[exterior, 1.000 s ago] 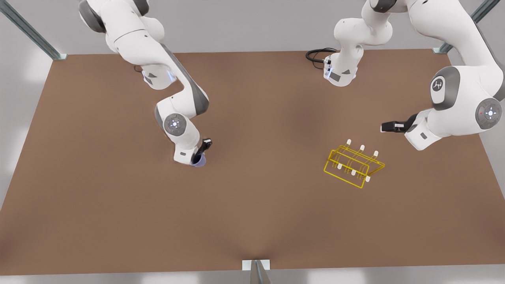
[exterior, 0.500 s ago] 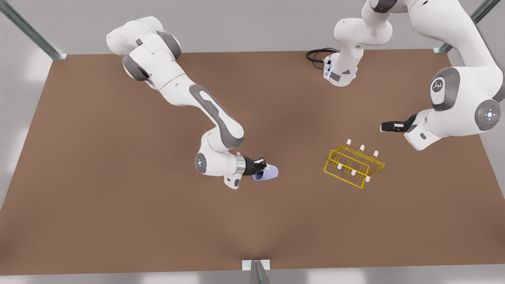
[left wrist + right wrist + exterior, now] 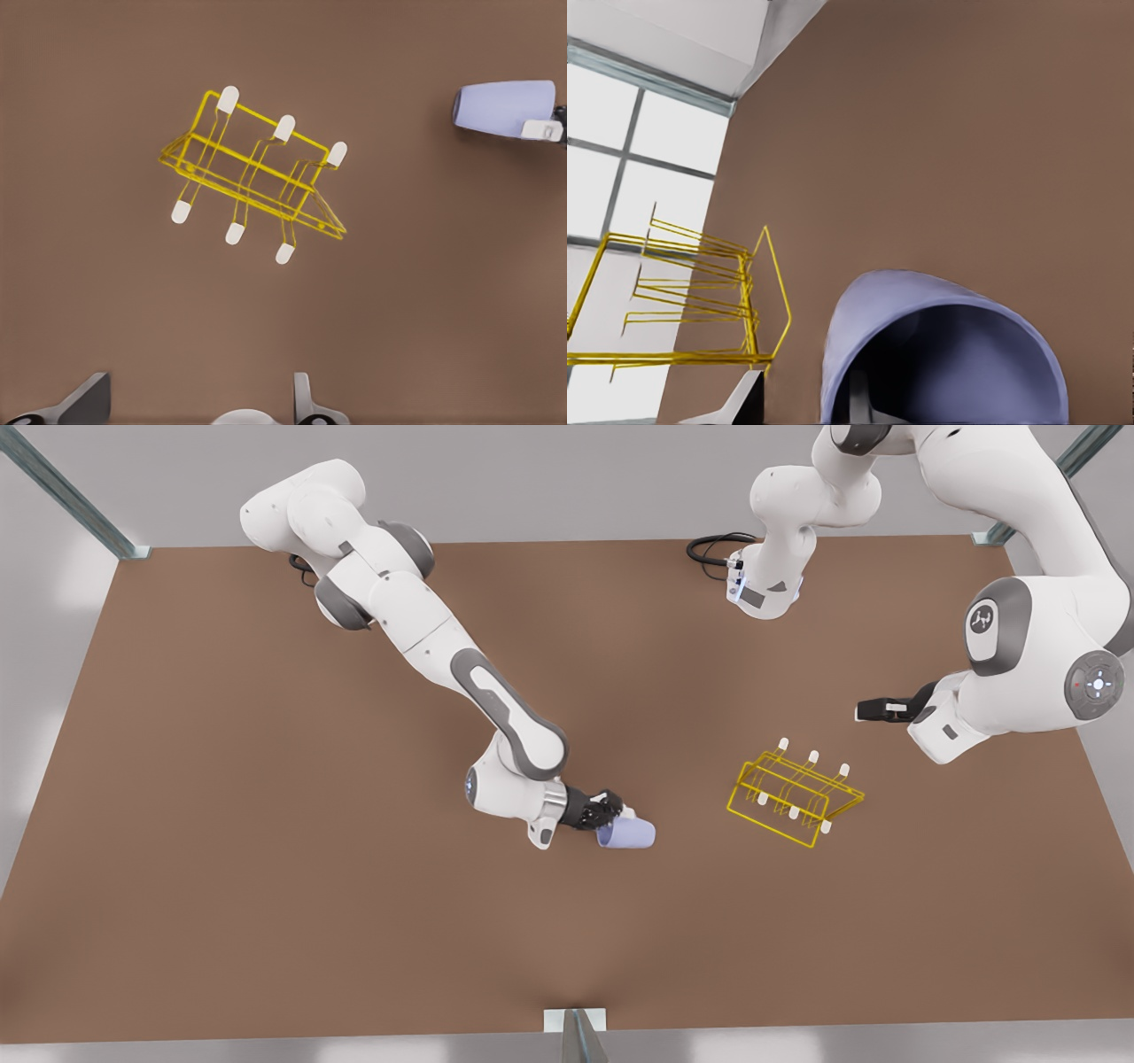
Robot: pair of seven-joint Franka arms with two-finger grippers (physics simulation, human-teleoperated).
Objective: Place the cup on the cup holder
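Near the middle of the brown tabletop (image 3: pixel 266 868) we see the right pincer (image 3: pixel 611 815) clamped on the cup (image 3: pixel 627 833), one finger inside the rim and one outside. We read the cup as lying on its side, mouth toward the arm, closed base pointing to the front view's right. We cannot tell if it touches the tabletop or hangs just above it. From the right wrist view the cup (image 3: pixel 939 354) shows its open mouth close up, with the cup holder (image 3: pixel 682 301) off beyond it.

We place the cup holder (image 3: pixel 793 797) to the front view's right of the cup, well apart from it, resting on the tabletop, yellow wire with white-tipped pegs in two rows.

We see the left pincer (image 3: pixel 864 710) at the far right, up above the tabletop beyond the holder, waiting. Its fingers (image 3: pixel 306 403) stand spread wide with nothing between them, in the left wrist view looking down on the cup holder (image 3: pixel 252 177) and the cup (image 3: pixel 505 106).
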